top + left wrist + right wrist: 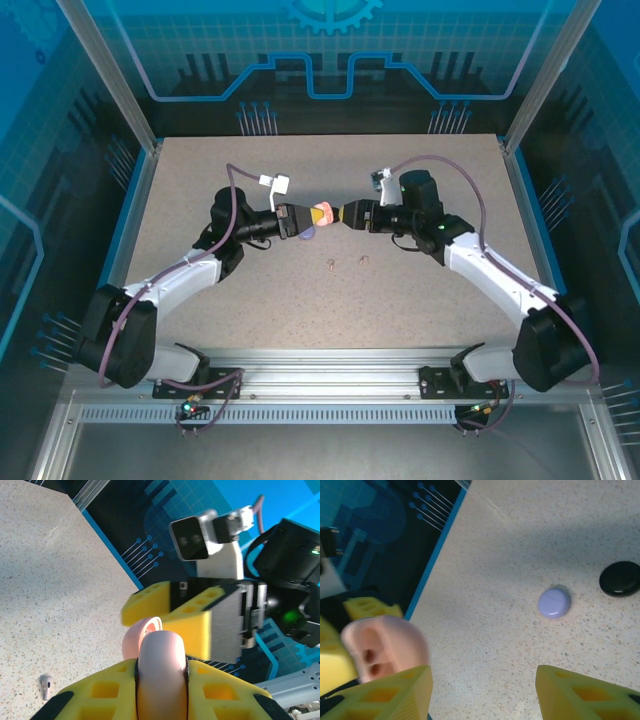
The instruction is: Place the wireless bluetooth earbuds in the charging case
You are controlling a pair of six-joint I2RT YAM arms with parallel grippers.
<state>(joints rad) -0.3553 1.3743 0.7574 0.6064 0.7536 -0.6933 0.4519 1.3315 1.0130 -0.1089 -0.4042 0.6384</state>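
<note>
**Left hand (308,216) grips the pink case (323,213) mid-frame**
From above, we see the right hand (345,214) facing it, with one earbud (331,265) and another earbud (362,261) just below on the counter (420,300). Left wrist: case clamped bottom centre, lid up. Right wrist: fingers (580,692) wide, nothing between; lilac case (554,603), black case (620,578) upper right.
</note>
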